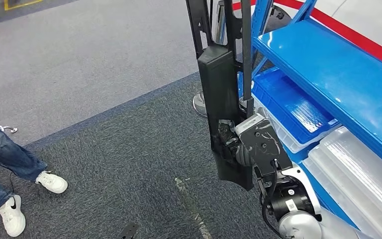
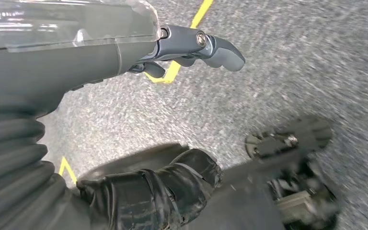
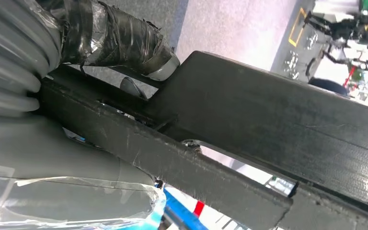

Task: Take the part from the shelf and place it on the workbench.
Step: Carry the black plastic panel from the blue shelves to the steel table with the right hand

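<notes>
Right robot hand (image 1: pixel 248 147) grips black part (image 1: pixel 224 104) upright beside blue shelf (image 1: pixel 338 74); left robot hand (image 2: pixel 191 45) spread.

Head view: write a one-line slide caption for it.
Right hand grips a long black plastic part upright beside the blue shelf, above grey carpet.
</notes>
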